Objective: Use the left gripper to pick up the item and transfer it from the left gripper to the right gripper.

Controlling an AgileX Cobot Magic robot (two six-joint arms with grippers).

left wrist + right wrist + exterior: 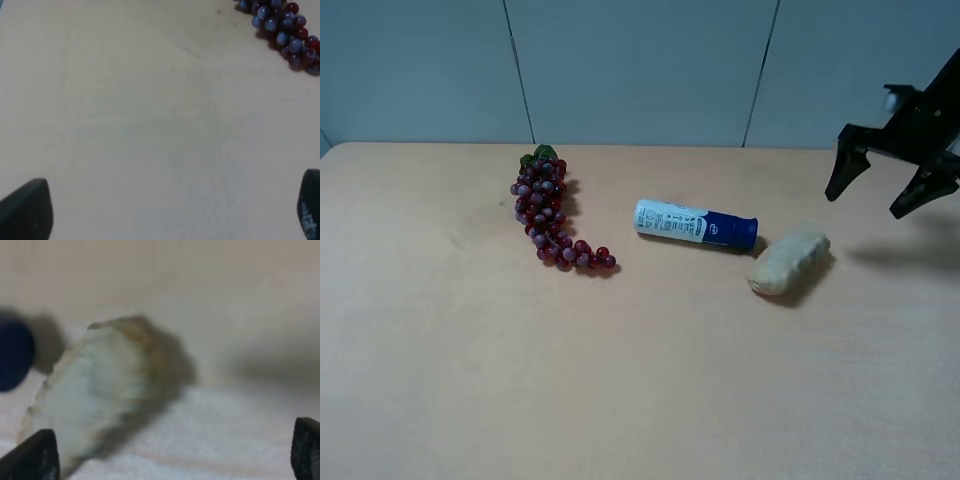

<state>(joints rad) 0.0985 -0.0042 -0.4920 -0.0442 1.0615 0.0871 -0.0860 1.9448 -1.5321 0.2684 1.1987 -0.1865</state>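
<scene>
Loaf [790, 262] lies diagonally, near-left to far-right; left claw [167, 217] and right claw [868, 204] both spread, empty.

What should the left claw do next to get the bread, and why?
Probably the left gripper should move across toward the bread loaf. Its open jaws frame only bare table and the edge of the grape bunch, while the loaf lies untouched past the tube, on the side of the open right gripper.

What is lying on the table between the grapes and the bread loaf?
The white-and-blue tube lies between the grapes and the loaf, its blue end near the loaf; the exterior high view shows it.
</scene>
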